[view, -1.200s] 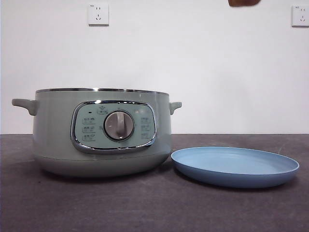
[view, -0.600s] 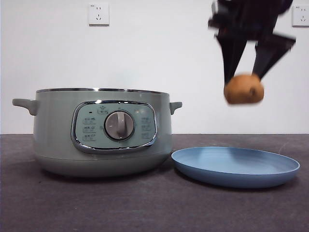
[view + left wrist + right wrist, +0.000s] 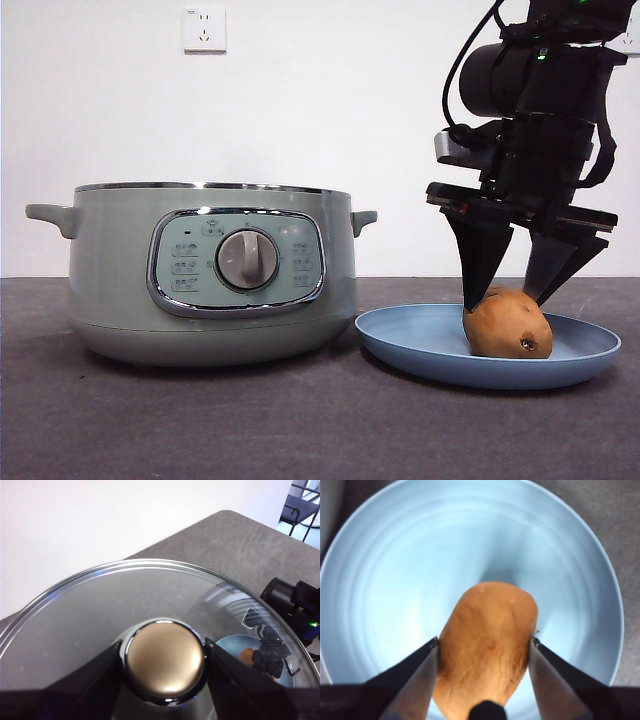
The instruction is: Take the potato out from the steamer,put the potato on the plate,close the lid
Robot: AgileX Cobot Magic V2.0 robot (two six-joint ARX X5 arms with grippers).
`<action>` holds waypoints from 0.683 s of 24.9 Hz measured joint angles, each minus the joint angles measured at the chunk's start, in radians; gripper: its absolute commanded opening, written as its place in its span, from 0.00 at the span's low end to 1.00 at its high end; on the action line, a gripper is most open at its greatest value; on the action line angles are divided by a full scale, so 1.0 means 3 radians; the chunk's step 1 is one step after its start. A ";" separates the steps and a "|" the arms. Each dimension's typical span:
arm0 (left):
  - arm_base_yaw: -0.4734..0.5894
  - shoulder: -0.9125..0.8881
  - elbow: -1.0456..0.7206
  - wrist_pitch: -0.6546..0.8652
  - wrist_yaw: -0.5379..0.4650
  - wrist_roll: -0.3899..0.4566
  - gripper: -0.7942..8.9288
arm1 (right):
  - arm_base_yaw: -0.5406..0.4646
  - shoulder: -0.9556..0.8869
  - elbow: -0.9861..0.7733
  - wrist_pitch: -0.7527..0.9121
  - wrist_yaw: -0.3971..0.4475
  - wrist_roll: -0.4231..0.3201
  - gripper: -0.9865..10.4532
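Note:
The brown-orange potato (image 3: 508, 324) lies on the right part of the light-blue plate (image 3: 420, 342). My right gripper (image 3: 508, 303) reaches down from above and its two jaws press the potato's sides; the right wrist view shows the potato (image 3: 487, 642) between the jaws over the plate (image 3: 395, 555). The sage-green steamer (image 3: 120, 270) stands to the left of the plate with no lid on it. My left gripper (image 3: 164, 656) is shut on the knob (image 3: 165, 677) of the glass lid (image 3: 100, 605) and is out of the front view.
The plate's near edge almost touches the steamer's base. Two wall sockets (image 3: 204, 28) sit high on the white wall. Through the lid, the left wrist view shows the right arm (image 3: 295, 605) and the dark table (image 3: 240, 545) below.
The right gripper came in from the upper right with the potato and lowered it from the air onto the plate. The steamer and the plate have not moved.

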 measured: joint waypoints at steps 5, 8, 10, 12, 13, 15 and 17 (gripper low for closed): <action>0.0000 0.0000 0.0000 -0.0025 0.0000 0.0000 0.07 | 0.0000 0.0000 0.0000 0.0003 0.0000 0.0048 0.39; 0.0000 0.0000 0.0000 -0.0027 0.0000 0.0000 0.07 | -0.0001 0.0000 0.0000 -0.0010 0.0000 0.0075 0.59; 0.0000 0.0000 0.0000 -0.0025 0.0000 0.0001 0.07 | 0.0000 -0.0009 0.0003 -0.0024 0.0011 0.0078 0.60; 0.0000 0.0000 0.0000 -0.0024 0.0000 0.0001 0.07 | 0.0000 -0.0025 0.0003 -0.0065 0.0025 0.0079 0.60; 0.0000 0.0000 0.0000 -0.0023 0.0000 0.0000 0.07 | 0.0000 -0.0037 0.0003 -0.0086 0.0025 0.0080 0.60; 0.0000 0.0000 0.0000 -0.0019 0.0000 0.0001 0.07 | 0.0000 -0.0098 0.0027 -0.0167 0.0027 0.0084 0.60; 0.0000 0.0000 0.0000 -0.0006 0.0000 0.0000 0.07 | 0.0000 -0.0203 0.0097 -0.0249 0.0028 0.0114 0.60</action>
